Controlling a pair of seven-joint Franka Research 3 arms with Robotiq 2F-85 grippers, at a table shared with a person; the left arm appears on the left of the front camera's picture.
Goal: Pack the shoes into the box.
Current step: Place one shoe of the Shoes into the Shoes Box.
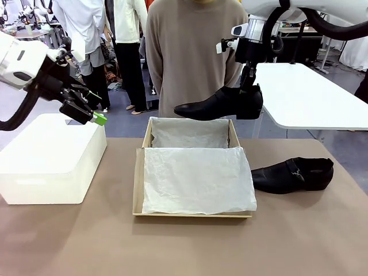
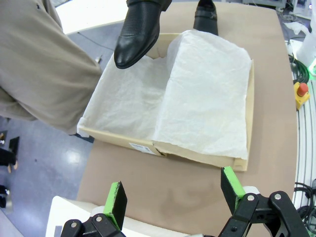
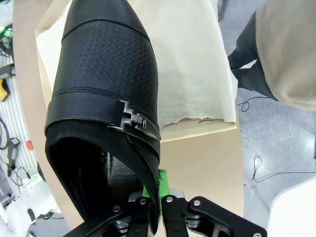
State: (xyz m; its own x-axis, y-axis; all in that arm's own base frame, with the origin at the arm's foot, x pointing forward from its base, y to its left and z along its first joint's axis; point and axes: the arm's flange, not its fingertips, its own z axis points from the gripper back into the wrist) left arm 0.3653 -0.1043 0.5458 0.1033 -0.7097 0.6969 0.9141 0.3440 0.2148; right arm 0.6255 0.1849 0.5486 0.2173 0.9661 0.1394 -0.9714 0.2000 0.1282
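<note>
The shoebox sits mid-surface, a little towards the far edge. Loose tissue paper lies over its near part. The second shoe lies on its sole just beside the box's right wall, toe towards the box.

At the left edge stands a white box. My left end effector hangs over it with its jaws wide and empty, well apart from both shoes.

My right end effector is clamped on the heel collar of the first shoe. That shoe hangs level above the box's far rim, its long axis parallel to the surface's far edge and its toe to my left. The box's open part therefore lies below and slightly nearward. I judge this the arm for the placement.

The tissue hides the box floor. I cannot separate lid flap from tray. The shoe's collar covers the fingertips. A person stands at the far edge.
</note>
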